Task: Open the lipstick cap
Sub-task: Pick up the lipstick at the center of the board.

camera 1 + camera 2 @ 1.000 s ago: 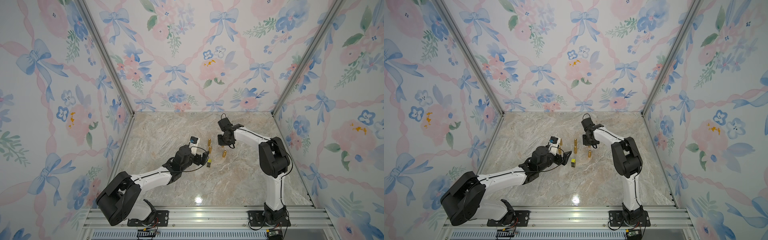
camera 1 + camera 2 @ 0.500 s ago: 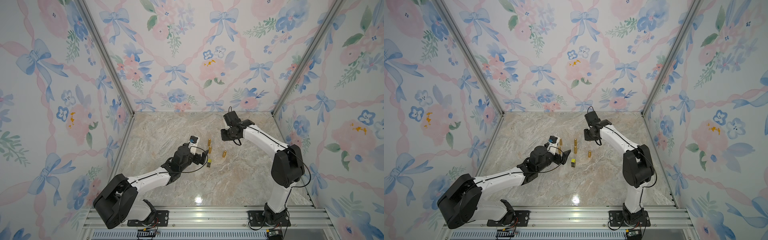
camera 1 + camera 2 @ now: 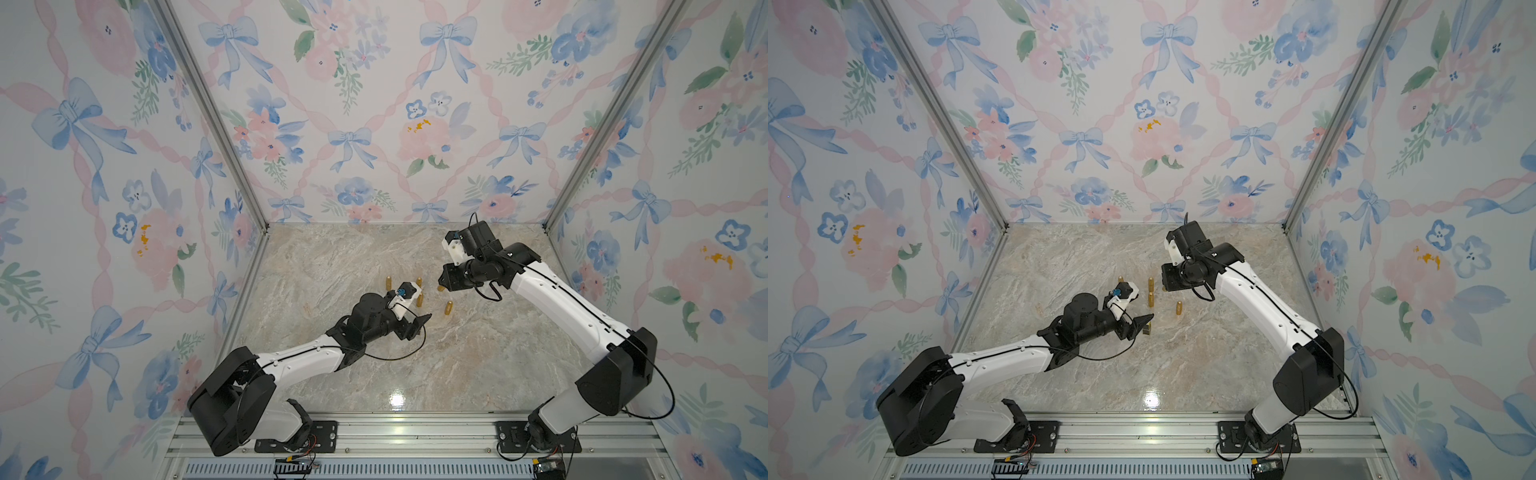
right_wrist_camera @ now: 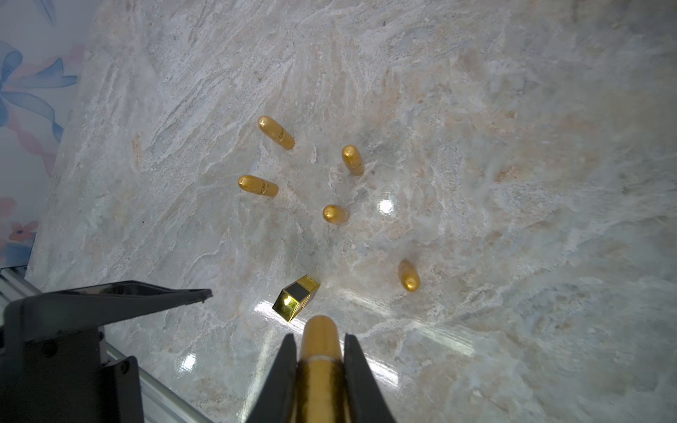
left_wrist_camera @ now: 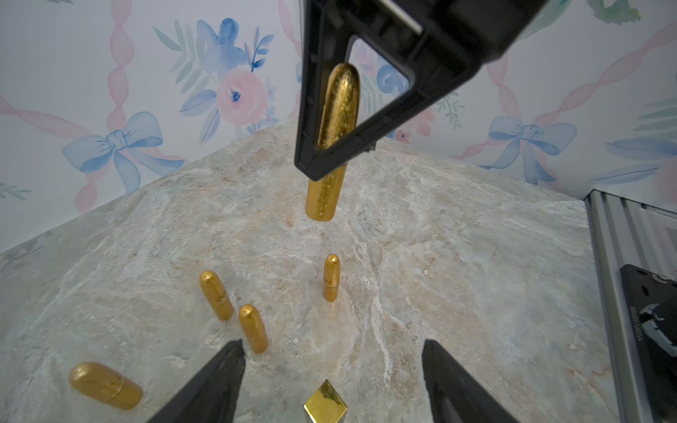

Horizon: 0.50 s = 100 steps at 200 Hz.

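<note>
Right claw [image 4: 319,335] clenched on gold lipstick [image 4: 318,351], held clear of the worktop [image 4: 513,183], slightly right of centre.
Left claw [image 5: 332,344] released, jaws apart, just beside a square gold piece [image 5: 325,404]; five gold tubes [image 4: 335,213] nearby.

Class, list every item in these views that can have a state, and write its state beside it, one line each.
held lipstick: cap on, off the table, clamped in the right gripper.
right gripper: shut on the held lipstick.
left gripper: open, empty.
other lipsticks: five, standing on the table, caps on.
square gold piece: standing on the table, untouched.
</note>
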Tool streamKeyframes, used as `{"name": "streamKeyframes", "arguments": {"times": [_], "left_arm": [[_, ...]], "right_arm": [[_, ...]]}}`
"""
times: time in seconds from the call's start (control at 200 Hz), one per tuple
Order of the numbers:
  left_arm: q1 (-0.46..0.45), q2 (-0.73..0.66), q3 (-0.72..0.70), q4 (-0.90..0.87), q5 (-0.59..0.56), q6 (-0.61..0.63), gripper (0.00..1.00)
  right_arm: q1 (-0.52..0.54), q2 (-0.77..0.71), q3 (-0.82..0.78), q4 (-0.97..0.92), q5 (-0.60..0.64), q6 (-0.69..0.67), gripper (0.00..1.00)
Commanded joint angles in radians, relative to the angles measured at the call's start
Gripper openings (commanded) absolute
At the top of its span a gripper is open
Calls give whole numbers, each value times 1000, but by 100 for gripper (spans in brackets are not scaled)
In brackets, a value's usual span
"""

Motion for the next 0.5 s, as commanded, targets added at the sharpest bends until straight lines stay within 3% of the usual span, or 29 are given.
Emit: {"name": "streamKeyframes", "arguments": {"times": [0.0, 0.215, 0.495], "left_arm": [[-6, 40, 24, 63, 81, 56, 73], [-10, 99, 46, 112, 155, 59, 52], [-24, 137, 91, 137, 150, 40, 40]], "right_arm": [[10, -39, -47, -26, -115, 36, 20], [9, -78, -116, 22, -212, 76, 20], [6, -80, -160, 77, -259, 102, 20]]}}
